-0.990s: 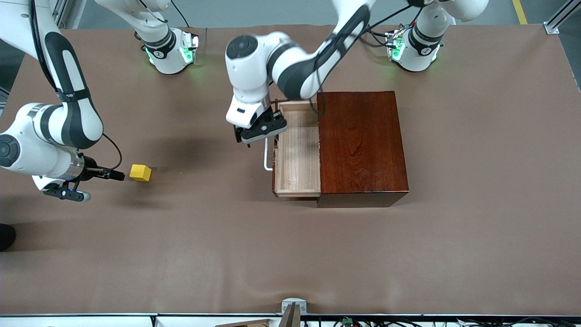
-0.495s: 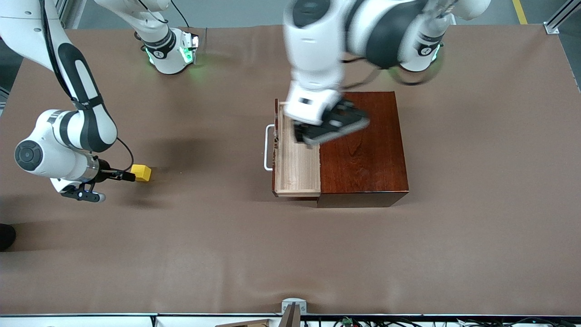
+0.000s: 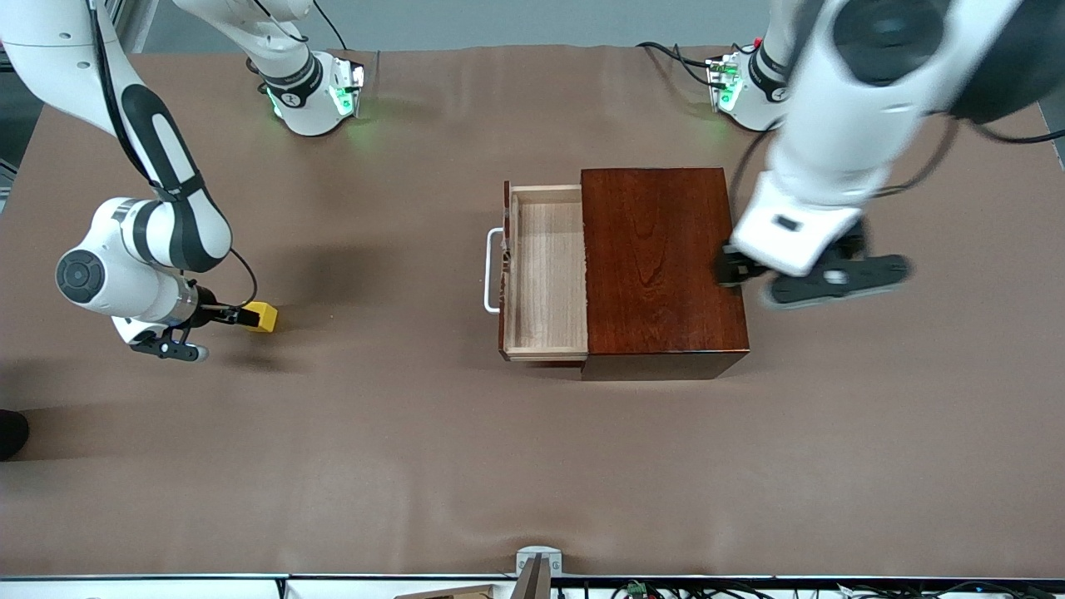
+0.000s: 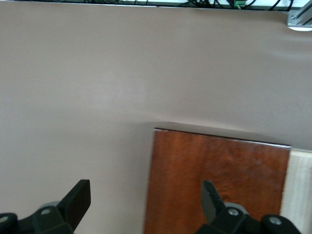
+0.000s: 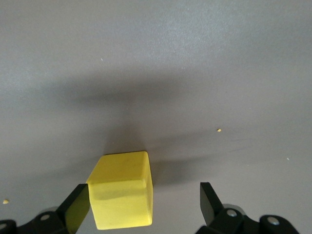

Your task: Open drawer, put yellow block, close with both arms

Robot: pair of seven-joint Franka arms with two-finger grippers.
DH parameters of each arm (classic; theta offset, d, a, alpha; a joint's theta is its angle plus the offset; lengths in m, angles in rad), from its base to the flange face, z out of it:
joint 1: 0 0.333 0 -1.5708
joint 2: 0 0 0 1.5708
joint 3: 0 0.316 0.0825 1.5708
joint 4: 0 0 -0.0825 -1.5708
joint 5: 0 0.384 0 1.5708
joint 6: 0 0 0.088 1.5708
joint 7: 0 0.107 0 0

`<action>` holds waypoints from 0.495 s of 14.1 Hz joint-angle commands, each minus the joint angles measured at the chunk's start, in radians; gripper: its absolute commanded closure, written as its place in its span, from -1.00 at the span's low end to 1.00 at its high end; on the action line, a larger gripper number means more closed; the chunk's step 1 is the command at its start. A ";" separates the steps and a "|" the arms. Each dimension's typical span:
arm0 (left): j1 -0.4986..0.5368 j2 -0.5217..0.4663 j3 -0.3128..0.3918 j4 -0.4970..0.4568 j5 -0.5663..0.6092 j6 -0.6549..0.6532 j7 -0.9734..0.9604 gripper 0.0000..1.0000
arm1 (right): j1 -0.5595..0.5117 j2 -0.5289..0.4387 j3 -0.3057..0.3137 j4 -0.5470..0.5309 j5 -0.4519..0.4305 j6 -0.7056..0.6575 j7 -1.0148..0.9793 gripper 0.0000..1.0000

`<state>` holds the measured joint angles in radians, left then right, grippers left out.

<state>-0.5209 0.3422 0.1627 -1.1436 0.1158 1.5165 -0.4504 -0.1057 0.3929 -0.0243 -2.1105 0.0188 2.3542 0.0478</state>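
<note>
The drawer [image 3: 545, 274] stands pulled out of the mahogany box [image 3: 661, 266], its pale tray bare and its white handle [image 3: 491, 270] free. The yellow block [image 3: 265, 316] rests on the table toward the right arm's end. My right gripper [image 3: 245, 316] is low at the block and open. In the right wrist view the yellow block [image 5: 124, 190] sits between the fingers of the right gripper [image 5: 144, 197], against one finger [image 5: 78, 204] and apart from the other. My left gripper [image 3: 753, 274] hangs open, high over the box's edge. The left wrist view shows the left gripper [image 4: 145, 195] empty above the box top [image 4: 214, 180].
Brown cloth [image 3: 532, 466] covers the table. The two green-lit arm bases [image 3: 316, 91] [image 3: 749, 91] stand along the edge farthest from the front camera. A metal bracket [image 3: 537, 561] sits at the nearest edge.
My left arm has swung up from the drawer's handle, across the box, to its end toward the left arm. My right gripper has slid up to the yellow block and now straddles it.
</note>
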 commanded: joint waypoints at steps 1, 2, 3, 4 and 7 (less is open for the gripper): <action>0.120 -0.074 -0.017 -0.056 -0.062 -0.024 0.169 -1.00 | -0.003 -0.016 0.007 -0.034 0.030 0.019 0.012 -1.00; 0.163 -0.098 -0.017 -0.091 -0.067 -0.024 0.249 -1.00 | 0.001 -0.016 0.007 -0.037 0.030 0.022 0.012 -1.00; 0.203 -0.132 -0.017 -0.134 -0.068 -0.021 0.328 -1.00 | 0.001 -0.016 0.007 -0.043 0.032 0.022 0.012 -1.00; 0.241 -0.164 -0.017 -0.177 -0.083 -0.016 0.376 -1.00 | 0.003 -0.016 0.007 -0.045 0.036 0.023 0.013 -1.00; 0.367 -0.238 -0.023 -0.312 -0.160 0.043 0.525 -1.00 | 0.004 -0.012 0.007 -0.046 0.038 0.031 0.014 -1.00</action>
<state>-0.2037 0.1955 0.1601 -1.3178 -0.0091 1.5028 -0.0079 -0.1043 0.3929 -0.0202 -2.1337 0.0378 2.3663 0.0504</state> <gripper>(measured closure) 0.000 0.000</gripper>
